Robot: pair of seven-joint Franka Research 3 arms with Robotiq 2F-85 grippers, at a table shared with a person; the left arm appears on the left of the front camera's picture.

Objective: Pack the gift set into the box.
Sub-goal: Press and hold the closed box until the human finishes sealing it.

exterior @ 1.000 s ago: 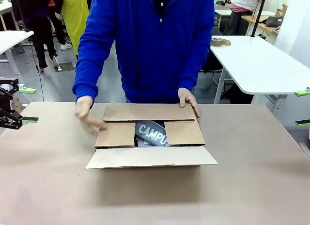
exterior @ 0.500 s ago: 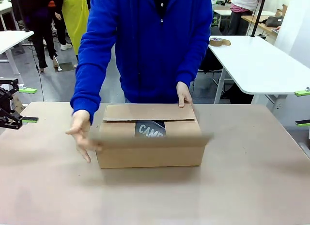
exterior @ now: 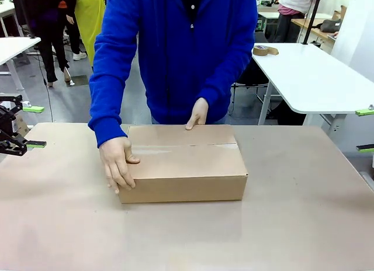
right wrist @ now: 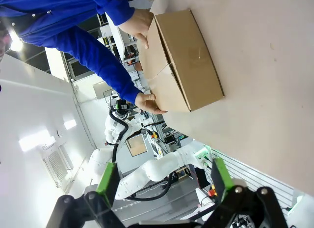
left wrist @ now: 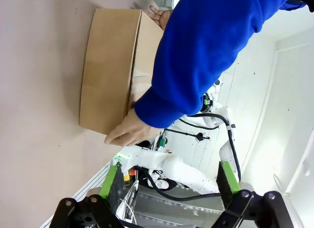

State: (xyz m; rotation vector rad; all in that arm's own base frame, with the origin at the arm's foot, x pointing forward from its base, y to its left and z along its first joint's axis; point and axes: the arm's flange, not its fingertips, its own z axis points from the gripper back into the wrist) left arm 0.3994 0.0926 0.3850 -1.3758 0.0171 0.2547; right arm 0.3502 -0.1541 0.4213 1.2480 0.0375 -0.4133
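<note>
The brown cardboard box (exterior: 184, 163) sits at the middle of the table with all its flaps folded flat. The gift set is hidden inside it. A person in a blue top leans over it, one hand (exterior: 118, 163) pressing on the box's left end and the other hand (exterior: 197, 113) on its far edge. My left gripper (exterior: 33, 127) hangs open at the table's far left edge, well away from the box. My right gripper (exterior: 366, 129) hangs open at the far right edge. The left wrist view has its gripper (left wrist: 169, 179) open and the box (left wrist: 110, 71) farther off. The right wrist view has its gripper (right wrist: 164, 181) open and the box (right wrist: 189, 61) beyond.
The brown table (exterior: 304, 224) is bare around the box. Behind at the right stands a white table (exterior: 315, 78) with a tape roll (exterior: 266, 50) on it. Another white table (exterior: 14, 46) stands at the back left, with people farther off.
The person folded the near and far flaps shut over the "CAMPUS" pouch, which is now hidden, and laid both hands on the shut box. Neither arm moved.
</note>
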